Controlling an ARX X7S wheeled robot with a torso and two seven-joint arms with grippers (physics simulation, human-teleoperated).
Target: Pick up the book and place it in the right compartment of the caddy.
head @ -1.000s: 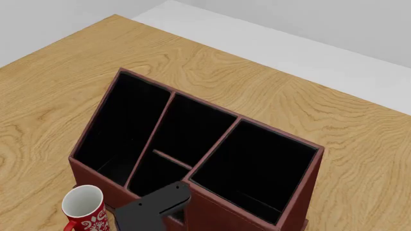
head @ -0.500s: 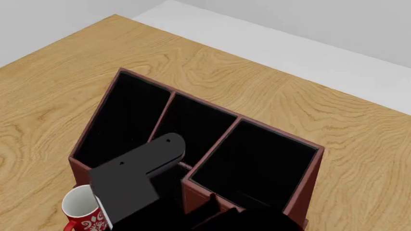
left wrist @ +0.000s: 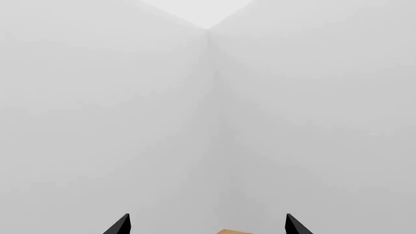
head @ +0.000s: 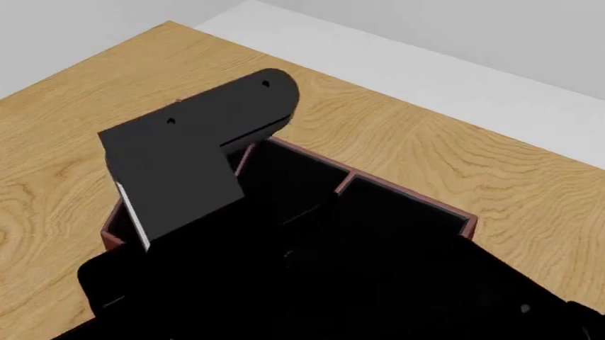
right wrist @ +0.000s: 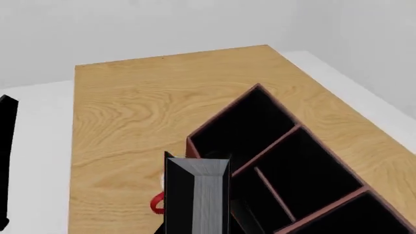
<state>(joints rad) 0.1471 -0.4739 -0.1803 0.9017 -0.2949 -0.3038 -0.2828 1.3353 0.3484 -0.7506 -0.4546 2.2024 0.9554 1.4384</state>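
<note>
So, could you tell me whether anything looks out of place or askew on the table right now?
Nothing looks spilled or damaged. The reddish-brown leather-look caddy sits upright on the wooden table, its black-lined sections empty. The only oddity is the thick black hardcover book, raised above the caddy's near end rather than over its taller section.

A light oak-grain wooden table (head: 454,170) stands on a pale floor (head: 444,74) between plain white walls (left wrist: 130,122).
</note>
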